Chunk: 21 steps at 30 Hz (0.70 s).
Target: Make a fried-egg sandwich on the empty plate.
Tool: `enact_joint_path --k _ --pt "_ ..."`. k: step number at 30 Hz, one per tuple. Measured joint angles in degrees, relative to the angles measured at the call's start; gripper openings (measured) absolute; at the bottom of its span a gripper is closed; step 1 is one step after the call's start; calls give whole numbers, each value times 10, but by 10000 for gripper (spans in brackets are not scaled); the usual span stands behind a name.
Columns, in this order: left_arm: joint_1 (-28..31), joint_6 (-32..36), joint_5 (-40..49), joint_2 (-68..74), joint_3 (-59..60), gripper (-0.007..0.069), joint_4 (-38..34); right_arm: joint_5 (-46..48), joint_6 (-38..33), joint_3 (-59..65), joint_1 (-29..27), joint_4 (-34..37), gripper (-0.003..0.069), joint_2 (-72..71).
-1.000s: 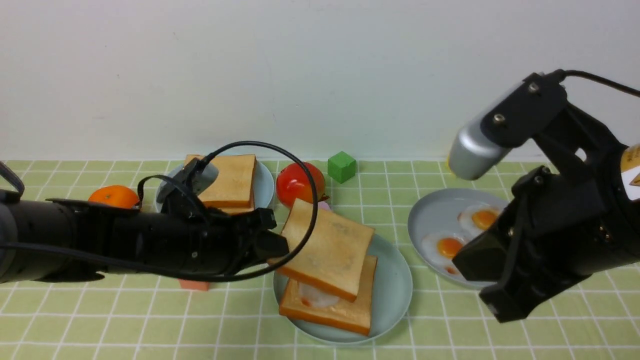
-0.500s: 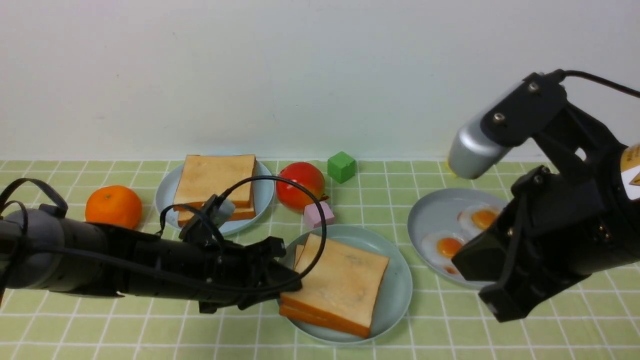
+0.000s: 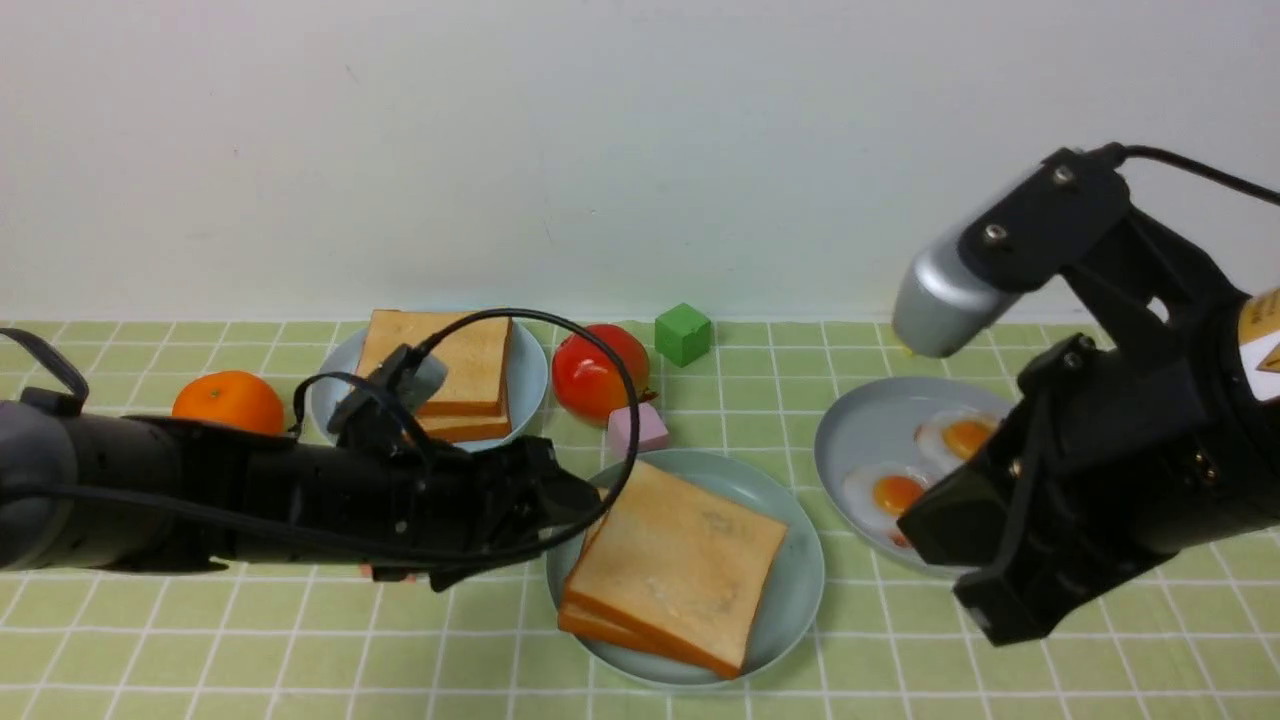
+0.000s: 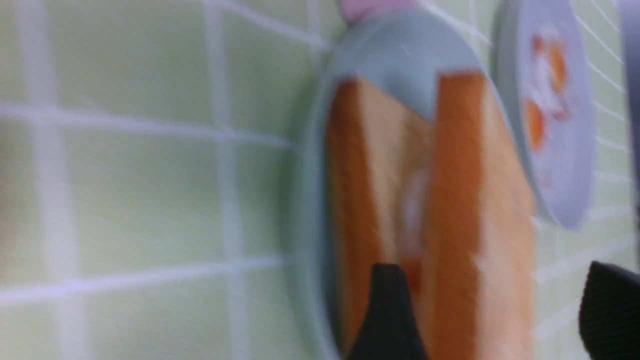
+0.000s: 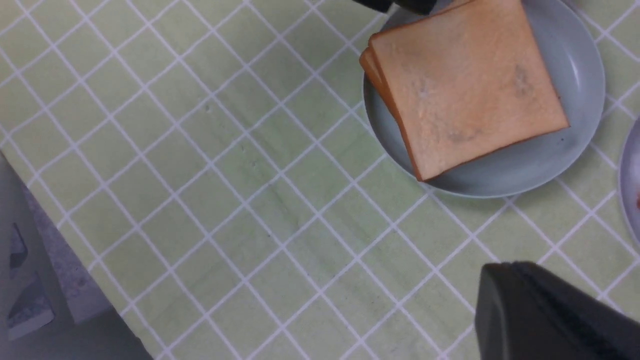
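Your left gripper (image 3: 588,503) is sitting spread at the plate (image 3: 800,570) left rim, with the sandwich (image 3: 675,565) lying within that rim. Your right gripper (image 5: 505,290) is hanging pressed together, well right. Tablecloth (image 5: 225,175) is lying open in front.

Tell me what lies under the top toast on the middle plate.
A lower toast, its edge showing left of the top toast. The left wrist view shows a blurred whitish patch between them, probably egg. Its yolk is covered.

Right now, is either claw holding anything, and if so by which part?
Nothing is held. The left claw is open at the edge of the fried-egg sandwich; the right claw is shut and empty.
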Motion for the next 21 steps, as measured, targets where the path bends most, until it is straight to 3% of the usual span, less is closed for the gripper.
enact_joint_path --k 2,3,6,11,13,16,21 --pt "8 1 -15 -2 -4 531 0 -1 24 0 0 -20 19 0" --pt "25 1 -21 -6 -9 536 0 1 69 0 0 -46 21 0" --pt "51 1 13 -23 -19 531 0 17 133 0 0 -81 24 -2" --pt "92 -36 148 -89 -46 418 61 11 229 41 0 -118 29 -58" --pt "101 -72 178 -122 -47 356 116 -14 245 70 0 -120 30 -93" --pt "109 -157 210 -210 -44 218 255 -85 265 147 0 -133 31 -179" --pt "109 -362 249 -393 -2 15 487 -176 287 265 0 -161 31 -329"
